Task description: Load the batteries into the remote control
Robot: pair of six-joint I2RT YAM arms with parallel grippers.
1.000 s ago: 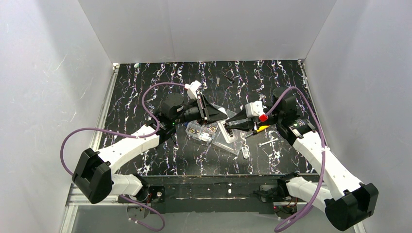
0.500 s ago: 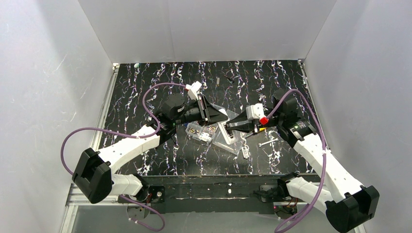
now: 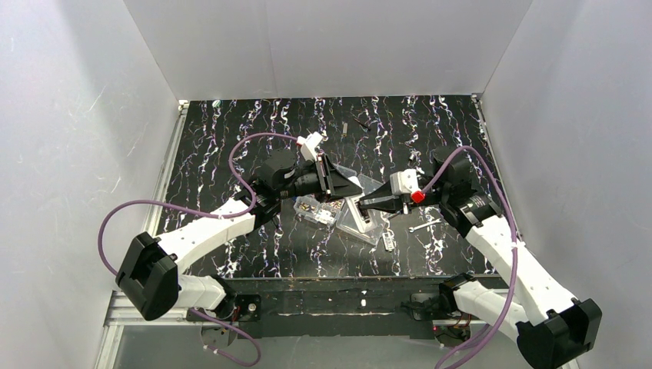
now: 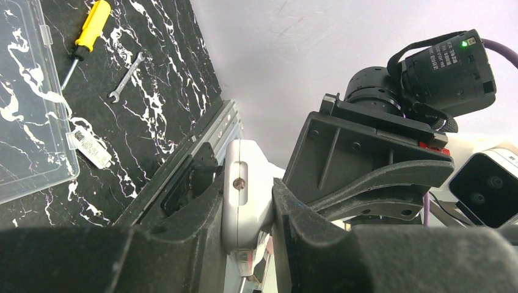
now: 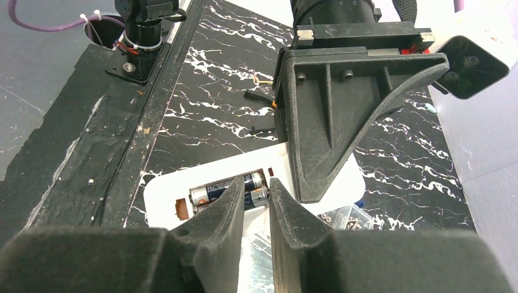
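Note:
My left gripper [image 4: 247, 186] is shut on the remote control [image 4: 244, 210], a slim white bar held edge-on between its black fingers. In the right wrist view the remote control [image 5: 162, 198] faces the camera with its compartment uncovered, and two batteries [image 5: 214, 194] lie inside side by side. My right gripper [image 5: 255, 186] has its fingertips right at those batteries. Its jaws stand a narrow gap apart with nothing visibly gripped. From above, the left gripper [image 3: 347, 187] and right gripper [image 3: 367, 204] meet at the table's middle.
A clear organiser box [image 3: 317, 207] of small screws lies under the grippers, its clear lid [image 4: 27, 122] beside it. A yellow-handled screwdriver [image 4: 90, 29], a small wrench [image 4: 126, 76] and a small white labelled piece [image 4: 91, 149] lie to the right, near the table's front rail [image 4: 207, 137].
My right gripper has moved slightly toward the front, at the remote's compartment, covering the screwdriver from above, and its jaws have narrowed. The left gripper has held the remote almost still.

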